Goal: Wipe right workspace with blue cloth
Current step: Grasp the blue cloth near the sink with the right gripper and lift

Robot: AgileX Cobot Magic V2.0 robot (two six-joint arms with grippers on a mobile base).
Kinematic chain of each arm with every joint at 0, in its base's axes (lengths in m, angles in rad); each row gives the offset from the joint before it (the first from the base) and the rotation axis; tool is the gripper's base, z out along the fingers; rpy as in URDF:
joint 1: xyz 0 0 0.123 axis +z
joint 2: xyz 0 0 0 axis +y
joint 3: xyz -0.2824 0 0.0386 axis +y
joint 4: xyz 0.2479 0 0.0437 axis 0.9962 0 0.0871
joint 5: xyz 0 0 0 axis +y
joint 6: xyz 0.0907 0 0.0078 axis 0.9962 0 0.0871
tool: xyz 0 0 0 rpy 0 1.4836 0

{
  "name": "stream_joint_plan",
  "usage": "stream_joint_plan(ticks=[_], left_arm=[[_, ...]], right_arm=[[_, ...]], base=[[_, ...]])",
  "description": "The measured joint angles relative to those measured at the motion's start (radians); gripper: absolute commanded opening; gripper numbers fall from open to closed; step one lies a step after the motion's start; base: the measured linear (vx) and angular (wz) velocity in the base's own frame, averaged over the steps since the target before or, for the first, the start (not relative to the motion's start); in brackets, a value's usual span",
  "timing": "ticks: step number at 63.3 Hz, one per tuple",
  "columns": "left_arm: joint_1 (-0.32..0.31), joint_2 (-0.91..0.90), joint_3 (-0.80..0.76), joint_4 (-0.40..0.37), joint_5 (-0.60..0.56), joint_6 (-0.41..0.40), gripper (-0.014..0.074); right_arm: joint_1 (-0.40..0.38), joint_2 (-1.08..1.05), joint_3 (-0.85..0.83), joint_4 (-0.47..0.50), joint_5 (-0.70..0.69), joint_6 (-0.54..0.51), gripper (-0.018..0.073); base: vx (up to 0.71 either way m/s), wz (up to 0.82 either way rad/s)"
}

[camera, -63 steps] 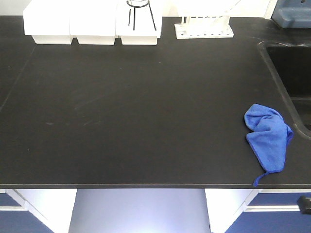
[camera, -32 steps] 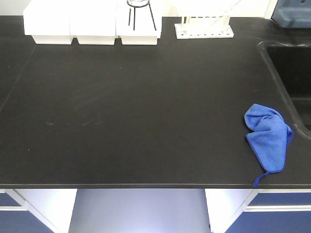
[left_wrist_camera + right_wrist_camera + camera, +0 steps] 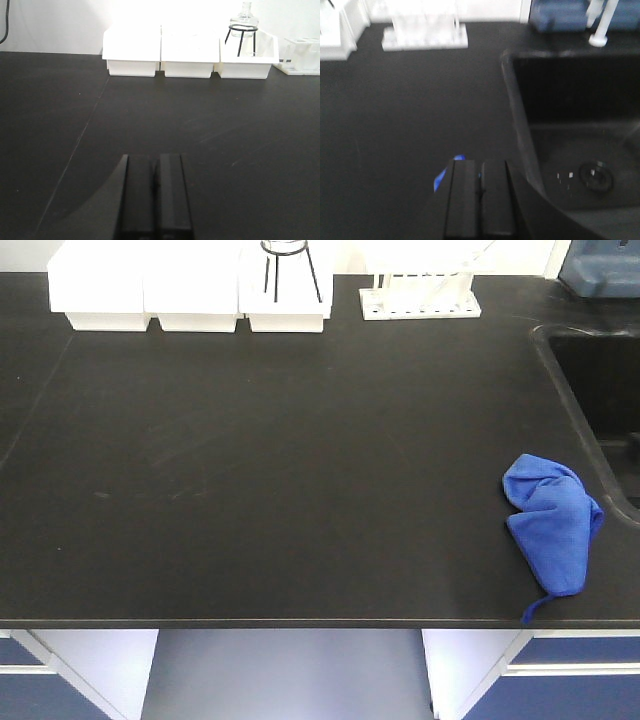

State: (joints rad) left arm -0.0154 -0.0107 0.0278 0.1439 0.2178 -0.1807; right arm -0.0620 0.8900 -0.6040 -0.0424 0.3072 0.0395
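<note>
Hovering over bare black tabletop, the left end effector has its two fingers pressed together with nothing between them. The right end effector is closed and empty too. A scrap of the blue cloth peeks out just left of its fingers, and the sink lies to its right. From the front, the cloth lies crumpled near the tabletop's front edge, just beside the sink rim, with its string tail reaching the edge. White bins line the back.
</note>
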Motion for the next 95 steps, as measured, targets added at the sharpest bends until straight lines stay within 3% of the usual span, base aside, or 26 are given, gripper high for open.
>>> stream_joint_plan(ticks=[12, 27, 54, 70, 75, 90, 95], left_arm=[[0.000, 0.000, 0.000, 0.000, 0.000, 0.000, -0.0006], [0.000, 0.000, 0.000, 0.000, 0.000, 0.000, -0.0006], [0.000, 0.000, 0.000, 0.000, 0.000, 0.000, -0.0006], [0.000, 0.000, 0.000, 0.000, 0.000, 0.000, -0.0006], [0.000, 0.000, 0.000, 0.000, 0.000, 0.000, -0.0006], [0.000, 0.000, 0.000, 0.000, 0.000, 0.000, -0.0006], [0.000, 0.000, 0.000, 0.000, 0.000, 0.000, -0.0006]], right_arm=[[0.000, 0.182, 0.000, 0.002, -0.008, -0.001, 0.0216], [0.000, 0.299, -0.001, 0.073, -0.012, -0.001, 0.0437], [0.000, 0.543, -0.002, 0.099, -0.107, -0.001, 0.0461], [0.000, 0.669, -0.004, 0.135, -0.205, -0.001, 0.0407], [0.000, 0.692, -0.004, 0.144, -0.211, -0.001, 0.0337], [0.000, 0.675, -0.008, 0.145, -0.207, -0.002, -0.0006], [0.000, 0.640, -0.008, 0.145, -0.193, -0.002, -0.0012]], base=[[0.00, 0.00], [0.00, 0.00], [0.00, 0.00], [0.00, 0.00], [0.00, 0.00], [0.00, 0.00], [0.00, 0.00]])
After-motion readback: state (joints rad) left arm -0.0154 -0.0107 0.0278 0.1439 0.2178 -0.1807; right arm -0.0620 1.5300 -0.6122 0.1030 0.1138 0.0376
